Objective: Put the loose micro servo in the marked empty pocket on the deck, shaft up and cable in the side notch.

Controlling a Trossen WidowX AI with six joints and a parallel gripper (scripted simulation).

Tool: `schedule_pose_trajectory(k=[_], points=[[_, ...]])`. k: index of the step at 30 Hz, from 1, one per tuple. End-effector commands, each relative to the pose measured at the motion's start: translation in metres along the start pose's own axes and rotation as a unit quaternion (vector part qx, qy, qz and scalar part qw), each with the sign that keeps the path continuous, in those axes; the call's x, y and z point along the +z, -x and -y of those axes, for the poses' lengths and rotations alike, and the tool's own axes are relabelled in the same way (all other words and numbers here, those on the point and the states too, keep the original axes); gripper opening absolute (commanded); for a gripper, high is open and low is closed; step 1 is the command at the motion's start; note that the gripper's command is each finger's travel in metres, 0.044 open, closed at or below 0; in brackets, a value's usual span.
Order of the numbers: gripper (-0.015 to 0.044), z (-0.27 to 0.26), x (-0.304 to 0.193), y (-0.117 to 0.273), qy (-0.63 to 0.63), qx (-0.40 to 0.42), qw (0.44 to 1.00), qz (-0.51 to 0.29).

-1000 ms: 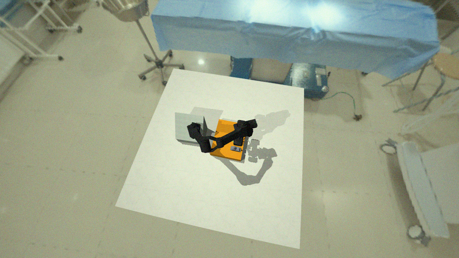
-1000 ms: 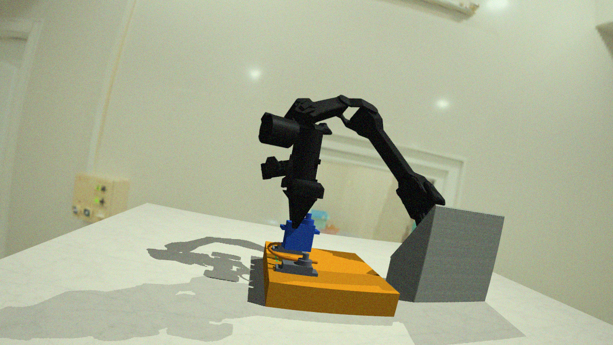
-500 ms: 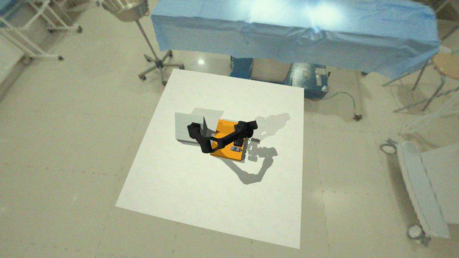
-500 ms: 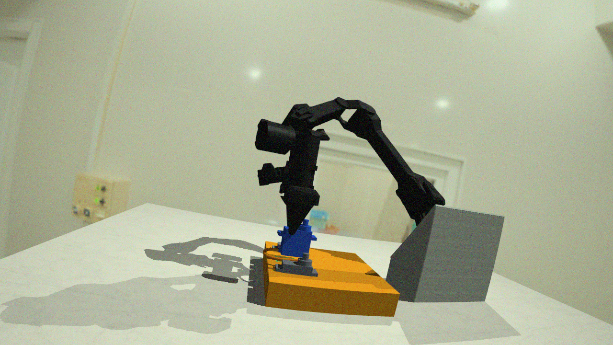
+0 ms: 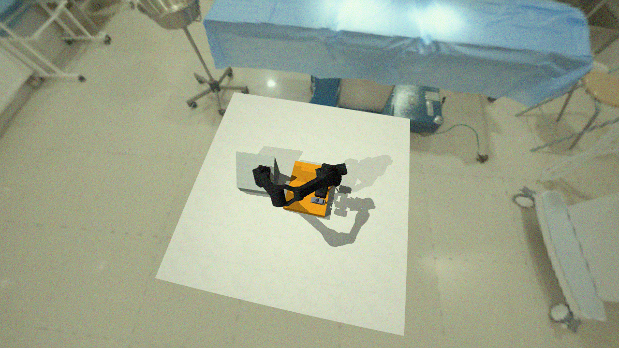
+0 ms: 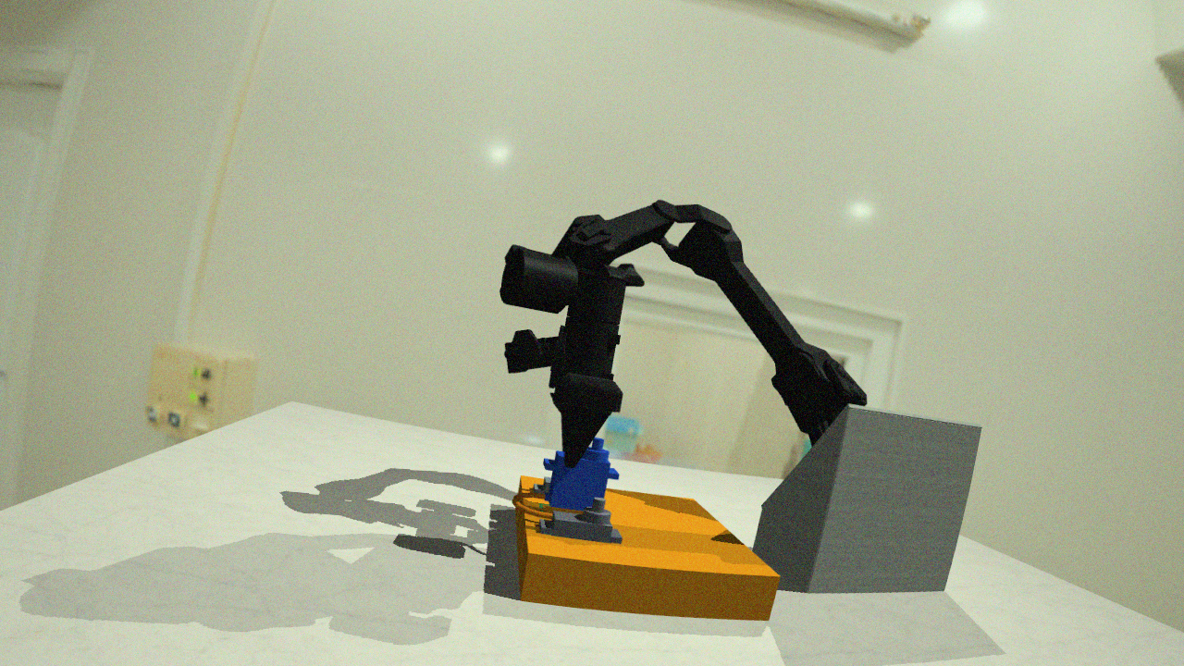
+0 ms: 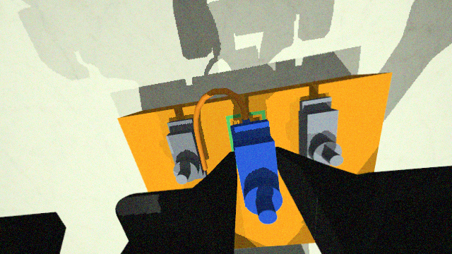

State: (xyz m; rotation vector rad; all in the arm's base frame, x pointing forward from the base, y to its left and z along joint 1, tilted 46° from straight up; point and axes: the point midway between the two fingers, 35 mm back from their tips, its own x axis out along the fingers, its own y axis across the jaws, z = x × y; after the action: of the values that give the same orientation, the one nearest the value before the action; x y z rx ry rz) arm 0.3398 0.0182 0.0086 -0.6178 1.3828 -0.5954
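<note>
Insertion step rn: gripper [image 7: 255, 166] clamped on blue servo [image 7: 255, 155], hanging over green-marked pocket [image 7: 231, 132] mid frame, not seated. Next imo: straight down, cable [image 7: 201, 120] into notch, then release
</note>
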Motion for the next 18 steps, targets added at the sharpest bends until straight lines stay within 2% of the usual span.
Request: schedule_pose_trajectory(k=[1,18], points=[[0.0,-0.0008,0.0004,0.0009,-0.013,0.0,1.0,0.002],[0.0,-0.0007,0.0004,-0.0086,-0.013,-0.001,1.0,0.002]])
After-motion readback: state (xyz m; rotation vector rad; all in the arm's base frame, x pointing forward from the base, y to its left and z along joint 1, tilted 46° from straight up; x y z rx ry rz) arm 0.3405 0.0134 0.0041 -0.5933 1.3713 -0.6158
